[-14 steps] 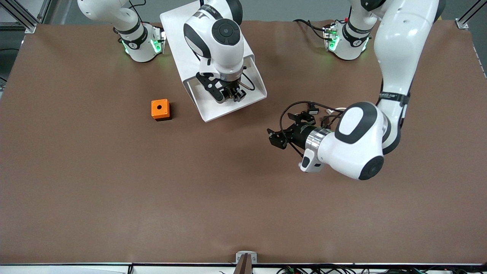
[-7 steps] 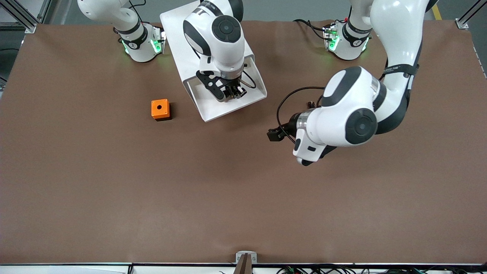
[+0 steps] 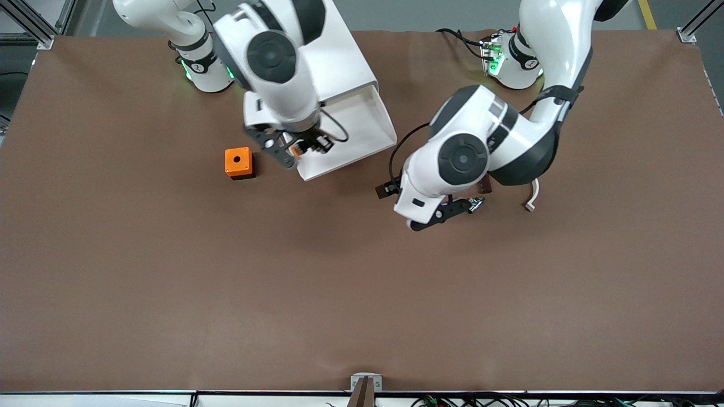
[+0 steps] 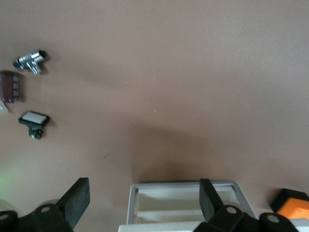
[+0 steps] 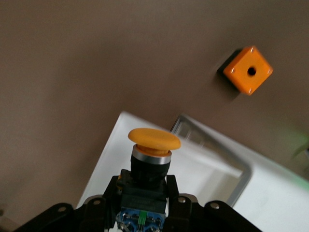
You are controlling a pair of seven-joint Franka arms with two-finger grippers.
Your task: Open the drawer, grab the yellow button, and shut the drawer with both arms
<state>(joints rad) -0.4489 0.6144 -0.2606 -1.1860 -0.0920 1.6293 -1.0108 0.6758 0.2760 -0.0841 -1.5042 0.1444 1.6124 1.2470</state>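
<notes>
The drawer [image 3: 362,116] stands pulled out of the white cabinet [image 3: 339,62] toward the front camera; its rim shows in both wrist views [image 4: 183,186] [image 5: 212,145]. My right gripper [image 3: 300,148] [image 5: 145,189] is shut on the button [image 5: 153,140], which has an orange cap, a black body and a blue rear block. It hangs over the drawer's corner toward the right arm's end. My left gripper [image 3: 386,189] [image 4: 142,198] is open and holds nothing, in front of the drawer, and its fingers [image 4: 77,198] stand wide apart.
An orange cube with a hole [image 3: 238,162] [image 5: 250,70] sits on the brown table beside the drawer, toward the right arm's end. Under the left arm lie a metal part [image 4: 30,60], a brown block [image 4: 9,87] and a black switch with a white face [image 4: 34,120].
My right gripper has lifted out of the drawer with the button and moved toward the orange cube. The left arm has swung round, turning its gripper in about the same spot.
</notes>
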